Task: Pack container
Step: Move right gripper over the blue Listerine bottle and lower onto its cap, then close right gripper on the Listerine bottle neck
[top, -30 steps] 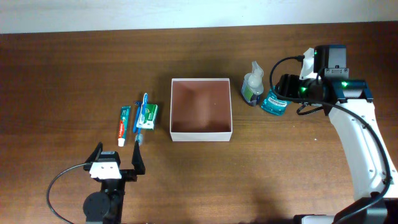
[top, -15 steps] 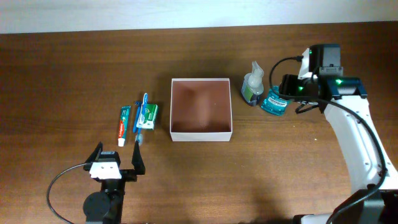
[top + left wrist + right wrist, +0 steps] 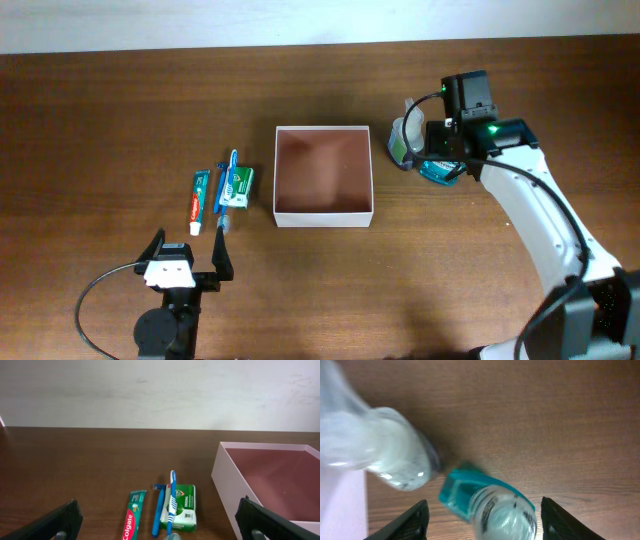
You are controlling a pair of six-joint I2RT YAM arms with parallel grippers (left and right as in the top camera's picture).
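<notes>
left gripper [image 3: 159, 510]: fingers spread wide, holding nothing | right gripper [image 3: 484, 505]: fingers spread either side of teal bottle [image 3: 506, 519]

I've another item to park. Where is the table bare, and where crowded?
Bare wood lies between the container and the left gripper, and along the far edge behind it. The container's inside is free too. Crowded: toothpaste, toothbrush and carton left of it; clear bottle and teal bottle at the right gripper.
</notes>
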